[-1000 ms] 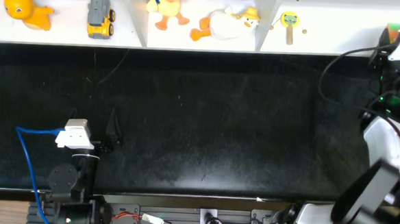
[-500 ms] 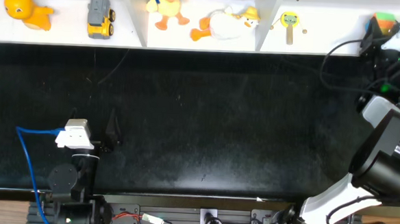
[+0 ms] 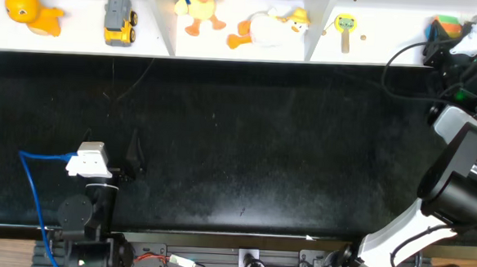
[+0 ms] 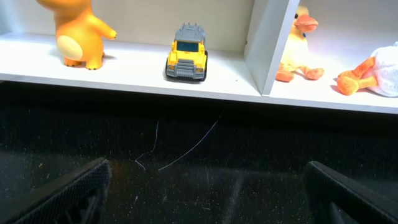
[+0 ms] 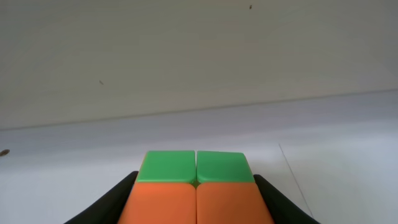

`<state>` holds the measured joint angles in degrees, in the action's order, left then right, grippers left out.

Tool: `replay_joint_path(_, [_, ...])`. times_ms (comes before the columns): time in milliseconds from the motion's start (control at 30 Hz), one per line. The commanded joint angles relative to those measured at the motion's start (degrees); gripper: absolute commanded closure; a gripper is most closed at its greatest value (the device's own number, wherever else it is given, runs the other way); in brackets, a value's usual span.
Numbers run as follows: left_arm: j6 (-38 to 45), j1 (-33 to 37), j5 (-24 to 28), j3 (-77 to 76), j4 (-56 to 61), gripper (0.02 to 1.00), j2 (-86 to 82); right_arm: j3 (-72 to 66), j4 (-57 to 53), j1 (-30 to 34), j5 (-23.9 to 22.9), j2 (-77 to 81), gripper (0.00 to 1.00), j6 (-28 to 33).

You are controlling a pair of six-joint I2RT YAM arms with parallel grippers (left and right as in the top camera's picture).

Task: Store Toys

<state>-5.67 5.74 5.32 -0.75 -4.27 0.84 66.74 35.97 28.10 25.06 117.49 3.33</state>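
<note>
- R gripper (image 5: pixel 196 208) pinches the cube (image 5: pixel 193 169): a dark finger on each side, green face up, orange face toward the wrist cam.
- Top view places R gripper (image 3: pixel 449 40) w/ the cube (image 3: pixel 443 26) at the far-right compt of the white shelf (image 3: pixel 226 51). Can't tell if the cube sits on the shelf floor or hangs above it.
- R wrist view adds the pale shelf floor and back wall just beyond the cube.
- L gripper (image 4: pixel 211 193) is spread wide w/ nothing btwn the fingers, well above the black table (image 4: pixel 199 162). In top view it (image 3: pixel 137 154) is at the table's left, well apart from the shelf.
- L wrist view looks into the shelf's left compts: orange figure (image 4: pixel 78 31) and yellow truck (image 4: pixel 186 53) upright together, then, past a divider, yellow plush duck (image 4: pixel 298 43) and part of a white plush duck (image 4: pixel 373 65).
- Top view also gives a small yellow toy (image 3: pixel 345 26) in the next compt along.
</note>
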Motion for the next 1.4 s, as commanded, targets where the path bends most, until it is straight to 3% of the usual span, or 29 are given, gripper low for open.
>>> replay_joint_path(33, [-0.61, 0.15, -0.28, 0.31, 0.09, 0.020, -0.68, 0.68, -1.81, -0.24, 0.39, 0.39, 0.932, 0.94])
replay_joint_path(67, [-0.61, 0.15, -0.28, 0.31, 0.09, 0.020, -0.68, 0.68, -1.90, -0.22, 0.39, 0.39, 0.844, 0.90])
replay_joint_path(100, [-0.63, 0.15, -0.28, 0.31, 0.09, 0.020, -0.68, 0.66, -1.99, -0.24, 0.39, 0.39, 0.687, 0.66])
replay_joint_path(133, [-0.63, 0.15, -0.28, 0.31, 0.09, 0.020, -0.68, 0.66, -2.16, -0.22, 0.39, 0.39, 0.627, -0.04])
replay_joint_path(333, [-0.63, 0.15, -0.28, 0.31, 0.09, 0.020, -0.68, 0.68, -5.79, -0.22, 0.42, -0.31, 0.465, -3.41])
replay_joint_path(467, [-0.61, 0.15, -0.28, 0.31, 0.09, 0.020, -0.68, 0.68, -10.84, -0.24, -0.13, -4.22, 0.290, -3.56])
replay_joint_path(500, [-0.61, 0.15, -0.28, 0.31, 0.09, 0.020, -0.68, 0.66, -12.31, -0.24, -1.25, -5.55, 0.187, -3.56])
replay_joint_path(533, [-0.63, 0.15, -0.28, 0.31, 0.09, 0.023, -0.68, 0.66, -14.01, -0.24, -2.82, -6.97, 0.003, -3.56])
replay_joint_path(667, [-0.63, 0.15, -0.28, 0.31, 0.09, 0.020, -0.68, 0.68, -23.47, -0.22, -10.51, -14.53, 0.003, -3.52])
replay_joint_path(767, [-0.61, 0.15, -0.28, 0.31, 0.09, 0.023, -0.68, 0.68, -32.48, -0.35, -13.66, -21.31, 0.003, -3.30])
replay_joint_path(967, [-0.63, 0.15, -0.28, 0.31, 0.09, 0.020, -0.68, 0.68, -51.91, -1.51, -13.44, -36.20, 0.003, -1.81])
replay_joint_path(1267, [-0.61, 0.15, -0.28, 0.31, 0.09, 0.020, -0.68, 0.68, -81.70, -6.51, -11.45, -56.83, 0.007, 11.45])
replay_joint_path(1400, [-0.61, 0.15, -0.28, 0.31, 0.09, 0.023, -0.68, 0.66, -89.26, -7.30, -10.93, -61.66, 0.007, 10.99])
